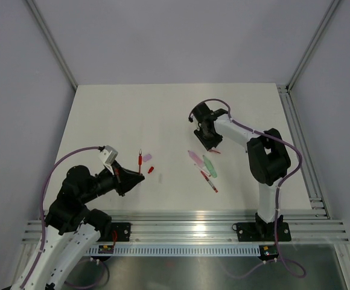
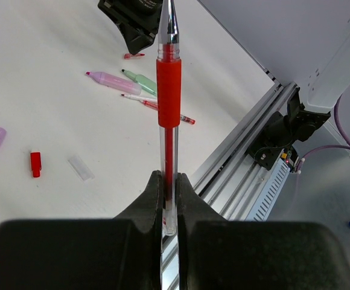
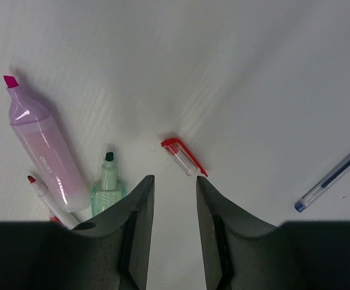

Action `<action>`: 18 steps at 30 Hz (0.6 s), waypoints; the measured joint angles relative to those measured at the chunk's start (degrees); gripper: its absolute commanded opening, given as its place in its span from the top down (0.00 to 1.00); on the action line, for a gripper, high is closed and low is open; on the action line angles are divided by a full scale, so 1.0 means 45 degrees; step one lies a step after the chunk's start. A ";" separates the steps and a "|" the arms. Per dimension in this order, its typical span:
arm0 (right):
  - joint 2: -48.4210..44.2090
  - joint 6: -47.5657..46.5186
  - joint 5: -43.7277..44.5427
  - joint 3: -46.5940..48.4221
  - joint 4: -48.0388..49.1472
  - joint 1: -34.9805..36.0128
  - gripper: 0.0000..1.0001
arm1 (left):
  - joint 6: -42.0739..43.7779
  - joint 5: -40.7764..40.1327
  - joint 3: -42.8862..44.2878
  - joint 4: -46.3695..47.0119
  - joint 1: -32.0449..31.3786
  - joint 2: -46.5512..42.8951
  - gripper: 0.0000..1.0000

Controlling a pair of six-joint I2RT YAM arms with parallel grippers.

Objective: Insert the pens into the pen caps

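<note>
My left gripper (image 2: 170, 187) is shut on the bottom end of a red pen (image 2: 169, 96), which stands straight out from the jaws with its metal tip uncapped. In the top view this gripper (image 1: 136, 178) hovers near a pink cap (image 1: 146, 157) and a small red cap (image 1: 151, 170). My right gripper (image 3: 175, 181) is open just above the table with nothing between its fingers. A clear cap with a red clip (image 3: 183, 156) lies just beyond its fingertips. Uncapped pink highlighter (image 3: 42, 148), pale green highlighter (image 3: 107, 181) and a thin red pen (image 3: 45, 196) lie to its left.
A blue pen (image 3: 332, 177) lies to the right of the right gripper. A clear cap (image 2: 80, 167) rests beside the small red cap (image 2: 35, 164). An aluminium rail (image 1: 187, 229) runs along the table's near edge. Walls close in the back and sides.
</note>
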 measured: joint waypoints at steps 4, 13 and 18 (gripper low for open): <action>0.0452 -0.0199 -0.0301 0.0607 -0.0442 -0.0044 0.59 | 0.0000 0.0000 0.0000 0.0000 -0.0019 0.0000 1.00; 0.1093 -0.0282 -0.0753 0.0889 -0.0976 -0.0345 0.61 | 0.0000 0.0000 0.0000 0.0000 -0.0019 0.0000 1.00; 0.1166 -0.0287 -0.0782 0.0918 -0.1171 -0.0549 0.62 | 0.0000 0.0000 0.0000 0.0000 -0.0024 0.0000 1.00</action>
